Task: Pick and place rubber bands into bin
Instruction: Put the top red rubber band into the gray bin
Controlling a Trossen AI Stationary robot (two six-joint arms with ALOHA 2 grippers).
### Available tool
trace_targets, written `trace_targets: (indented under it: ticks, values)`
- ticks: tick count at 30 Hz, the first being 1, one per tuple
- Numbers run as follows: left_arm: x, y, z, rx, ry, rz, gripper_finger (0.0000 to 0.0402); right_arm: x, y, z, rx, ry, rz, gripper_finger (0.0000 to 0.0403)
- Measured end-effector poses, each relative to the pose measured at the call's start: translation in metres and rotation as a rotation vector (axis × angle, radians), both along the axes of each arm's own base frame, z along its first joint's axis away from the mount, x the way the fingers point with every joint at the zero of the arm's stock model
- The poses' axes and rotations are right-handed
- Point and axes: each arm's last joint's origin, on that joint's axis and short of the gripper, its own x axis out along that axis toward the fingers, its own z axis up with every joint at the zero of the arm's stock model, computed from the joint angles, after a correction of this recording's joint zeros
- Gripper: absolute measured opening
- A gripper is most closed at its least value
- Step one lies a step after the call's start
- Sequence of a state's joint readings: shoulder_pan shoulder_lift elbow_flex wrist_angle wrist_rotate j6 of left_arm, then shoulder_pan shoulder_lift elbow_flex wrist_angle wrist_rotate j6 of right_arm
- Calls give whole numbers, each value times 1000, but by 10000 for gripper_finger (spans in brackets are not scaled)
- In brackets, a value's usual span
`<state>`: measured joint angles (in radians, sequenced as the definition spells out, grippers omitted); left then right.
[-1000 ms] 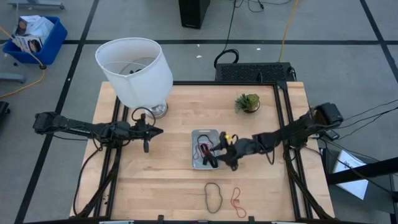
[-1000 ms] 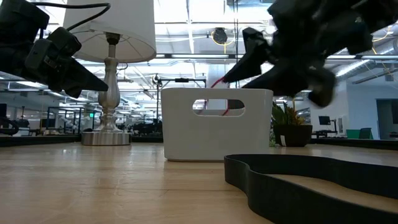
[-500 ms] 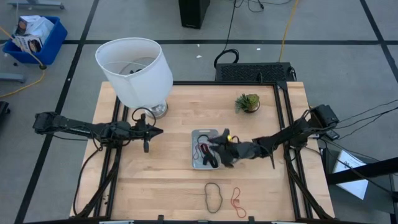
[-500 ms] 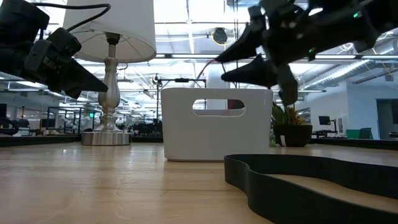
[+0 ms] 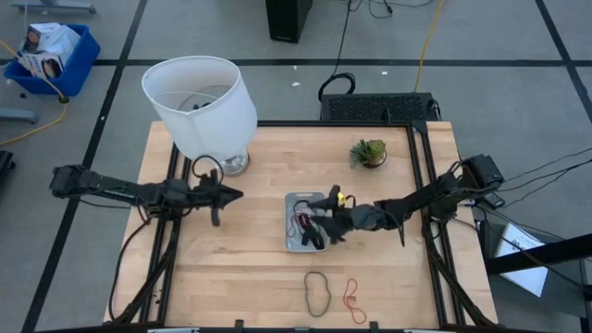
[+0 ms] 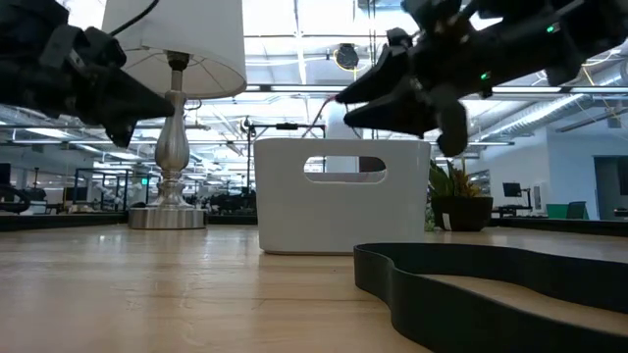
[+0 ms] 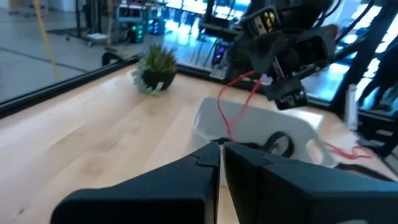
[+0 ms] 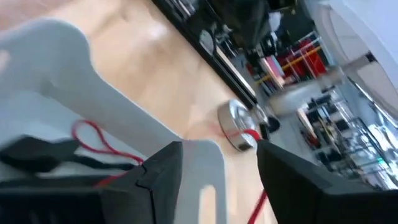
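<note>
Two bands lie loose on the table [image 5: 222,268], near edge: a black band [image 5: 317,290] and just right of it a red band [image 5: 353,296]. Both sit well apart from the bin [image 5: 292,242], which is mid-table, a bit right of centre.

Inside the bin: a red band [image 8: 93,139] and black ones [image 8: 37,153], seen in the right wrist view.

Right gripper [image 5: 326,218] is over the bin's right half, above the rim, fingers apart. The right wrist view shows a wide gap between the fingertips [image 8: 163,163]. A red strand [image 7: 239,99] dangles under it down into the bin; whether it is still caught on a finger, cannot tell.

Left gripper [image 5: 231,195] hangs left of the bin, clear of it, pointing right toward it. Fingers [image 7: 205,163] pressed together, nothing between them.

Lamp [image 5: 202,104] stands at far left of the table, small plant [image 5: 369,153] at far right. In the low view the bin's white wall with its handle slot faces the camera; the black band fills the near right foreground.
</note>
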<state>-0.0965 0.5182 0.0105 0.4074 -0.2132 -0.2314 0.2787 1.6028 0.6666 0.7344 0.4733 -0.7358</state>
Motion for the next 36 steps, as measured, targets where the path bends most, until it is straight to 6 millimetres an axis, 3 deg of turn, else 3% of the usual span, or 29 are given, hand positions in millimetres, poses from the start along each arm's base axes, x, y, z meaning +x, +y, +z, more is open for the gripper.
trace_targets:
  ticks: [4, 9, 17, 23, 30, 36]
  values:
    - [3, -5, 0, 5, -5, 6, 50, 1, -5, 0, 41, -10, -21, 198]
    - [10, -10, -4, 24, 20, 21, 114, 1, -4, 0, 51, -13, -18, 199]
    - [50, -21, 10, 95, 133, -8, 198, 3, -4, 6, 68, -70, -18, 199]
    - [90, -30, 20, 179, 191, -32, 207, 3, -4, 6, 82, -73, -25, 199]
    - [136, -41, 36, 157, 179, -106, 207, 3, -4, 6, 83, -74, -25, 199]
    - [169, -47, 32, 224, 281, -84, 207, 3, -4, 7, 87, -86, -24, 199]
